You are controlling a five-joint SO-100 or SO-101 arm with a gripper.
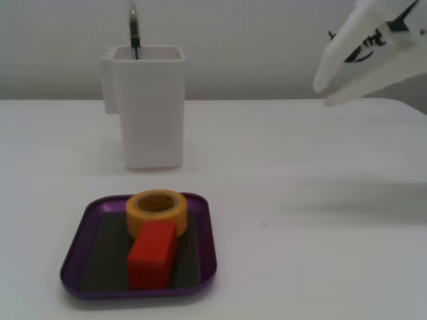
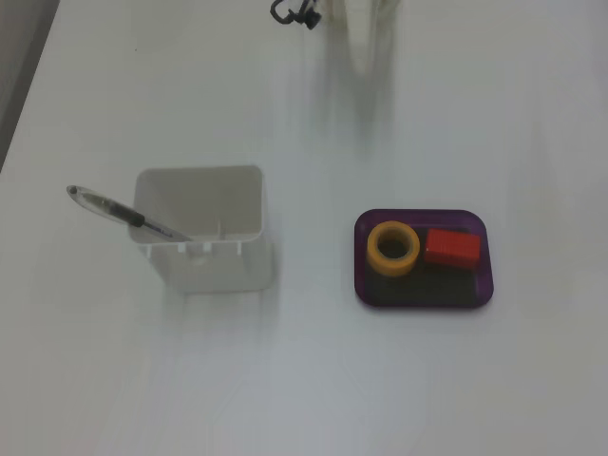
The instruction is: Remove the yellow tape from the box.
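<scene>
— While the white two-finger tool (image 1: pixel 320 93) hangs in the air at about two o'clock in a fixed view, where is the small yellow-orange roll of tape (image 1: pixel 157 211)?

— Lying flat in the shallow purple tray with the dark floor (image 1: pixel 93 220), at its twelve o'clock end, touching the red ribbed block (image 1: pixel 153 255) at six o'clock of it.

— And the tool's fingers?

— Closed together, holding nothing, blurred, well apart from the tray.

— From above?

— In a fixed view the tape (image 2: pixel 393 248) sits at nine o'clock of the block (image 2: pixel 452 247). A tall white rectangular container (image 2: pixel 202 237) with a pen (image 2: pixel 123 215) stands on the white bench (image 2: pixel 285 380), at nine o'clock of the tray (image 2: pixel 483 285).
</scene>
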